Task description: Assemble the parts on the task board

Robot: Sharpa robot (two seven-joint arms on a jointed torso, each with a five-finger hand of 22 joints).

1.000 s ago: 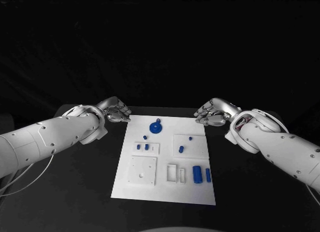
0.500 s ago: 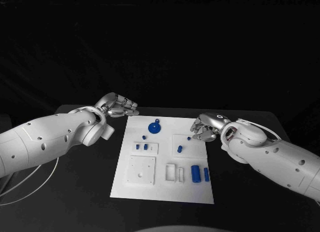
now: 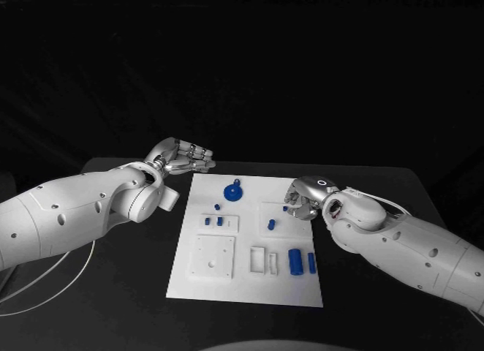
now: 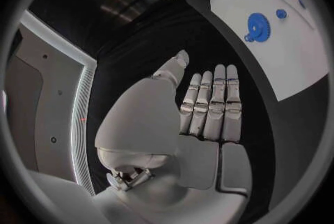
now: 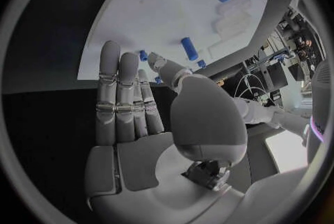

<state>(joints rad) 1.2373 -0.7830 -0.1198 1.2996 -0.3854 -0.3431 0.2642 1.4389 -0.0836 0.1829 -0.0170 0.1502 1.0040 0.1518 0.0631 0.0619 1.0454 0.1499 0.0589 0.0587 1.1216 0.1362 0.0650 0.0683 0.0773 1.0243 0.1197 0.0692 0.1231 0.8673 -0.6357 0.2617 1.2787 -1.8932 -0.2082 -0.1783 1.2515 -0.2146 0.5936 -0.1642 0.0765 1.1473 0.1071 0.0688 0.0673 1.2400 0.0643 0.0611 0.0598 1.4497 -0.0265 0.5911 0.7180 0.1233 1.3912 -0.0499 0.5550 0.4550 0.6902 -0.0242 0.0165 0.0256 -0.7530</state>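
This looks like a robotics lab or a test room. A black table (image 3: 126,292) stands before a fully dark background, and on it lies only a white task board (image 3: 200,285) with small blue parts (image 3: 296,262). In the right wrist view, at about 3 o'clock, stands a rack of equipment with cables (image 5: 261,76) under bright room light.

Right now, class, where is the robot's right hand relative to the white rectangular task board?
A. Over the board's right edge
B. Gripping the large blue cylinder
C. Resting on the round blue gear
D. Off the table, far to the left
A: the right hand hangs open over the right edge of the white rectangular task board, holding nothing.
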